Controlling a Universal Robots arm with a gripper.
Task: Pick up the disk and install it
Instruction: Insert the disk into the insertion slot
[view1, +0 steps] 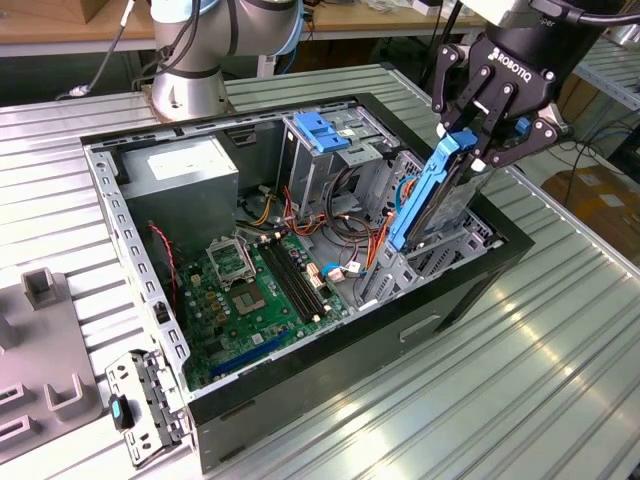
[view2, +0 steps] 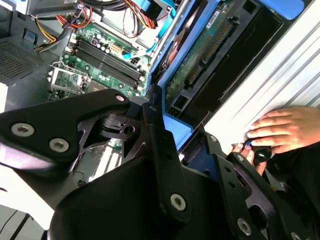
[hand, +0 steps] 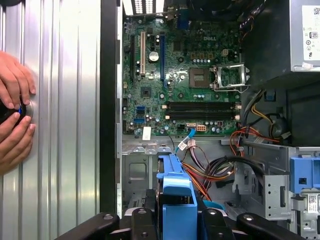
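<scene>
1. Over the open case's (view1: 330, 395) drive bay (view1: 445, 258), my hand (view1: 473, 148) is clamped on the disk's (view1: 440, 200) upper end.
2. I hold the disk tilted, lower end at the bay, probably to line its blue rails up with the bay.

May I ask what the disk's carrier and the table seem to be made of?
The disk's carrier looks like matte blue moulded plastic, by its uniform colour. The table seems bare ribbed metal, probably aluminium, given its silvery sheen.
</scene>
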